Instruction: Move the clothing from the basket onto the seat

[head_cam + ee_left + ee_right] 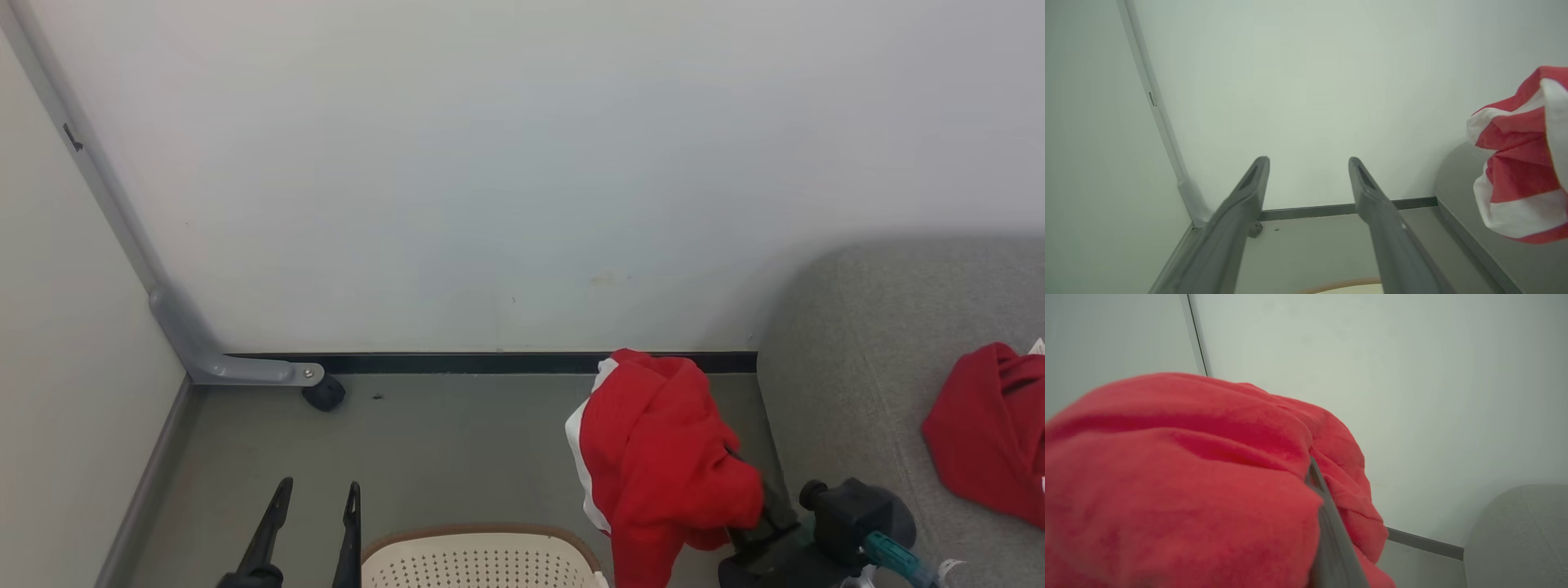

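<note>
A bright red garment with white panels [661, 465] hangs bunched in the air between the basket and the seat, and my right gripper [735, 457] is shut on it, fingertips buried in the cloth. In the right wrist view the red fabric [1180, 490] wraps around my right gripper [1312, 469]. Another red garment [988, 433] lies on the grey seat [857, 367] at the right. The cream perforated basket [490, 532] shows its far end at the bottom edge. Left of it, my left gripper [314, 490] stands open and holds nothing. The left wrist view shows my left gripper [1308, 163] and the hanging garment [1519, 163].
A pale wall with a black baseboard [490, 362] runs behind the grey floor. A grey angled frame leg with a black caster [324, 394] sits in the left corner. A side wall closes off the left. The seat's rounded edge [1515, 539] is to the right.
</note>
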### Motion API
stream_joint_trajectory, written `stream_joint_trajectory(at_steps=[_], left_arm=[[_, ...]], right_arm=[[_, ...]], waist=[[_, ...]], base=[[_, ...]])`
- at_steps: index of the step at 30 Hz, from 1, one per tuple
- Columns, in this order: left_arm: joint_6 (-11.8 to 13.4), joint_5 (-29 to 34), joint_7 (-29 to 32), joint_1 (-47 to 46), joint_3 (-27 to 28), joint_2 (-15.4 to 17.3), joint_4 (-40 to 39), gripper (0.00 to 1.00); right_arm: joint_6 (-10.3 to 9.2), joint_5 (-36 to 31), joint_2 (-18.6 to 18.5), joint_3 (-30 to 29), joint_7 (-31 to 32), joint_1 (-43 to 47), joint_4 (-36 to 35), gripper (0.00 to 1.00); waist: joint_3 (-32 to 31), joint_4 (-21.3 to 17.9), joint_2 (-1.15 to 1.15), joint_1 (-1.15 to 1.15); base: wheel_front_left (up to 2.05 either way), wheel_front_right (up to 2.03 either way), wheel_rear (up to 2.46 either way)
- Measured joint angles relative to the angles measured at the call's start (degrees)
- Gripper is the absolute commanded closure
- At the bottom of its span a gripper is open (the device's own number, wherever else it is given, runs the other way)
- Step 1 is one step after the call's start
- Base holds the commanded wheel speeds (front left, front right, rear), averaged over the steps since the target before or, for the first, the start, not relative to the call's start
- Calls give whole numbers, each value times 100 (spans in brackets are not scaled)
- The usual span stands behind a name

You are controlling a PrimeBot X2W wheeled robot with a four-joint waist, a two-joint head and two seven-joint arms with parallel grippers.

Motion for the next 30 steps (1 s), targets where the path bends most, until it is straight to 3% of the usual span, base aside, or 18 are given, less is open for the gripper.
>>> stream_joint_trajectory(at_steps=[8,22,30], left_arm=[[46,1,0,147,190,-40,226,0],[101,8,0,433,326,-162,396,0],[97,13,0,433,390,-208,391,0]], right_arm=[[-64,-12,-36,-287,0,393,-202,100],[-348,23,-23,-870,1,1060,-390,100],[-369,-4,45,-956,1,1185,-490,100]], waist=[[-40,-14,0,0],[-98,-85,0,0],[-106,-165,0,0]], base=[[0,0,0],[0,0,0],[0,0,0]])
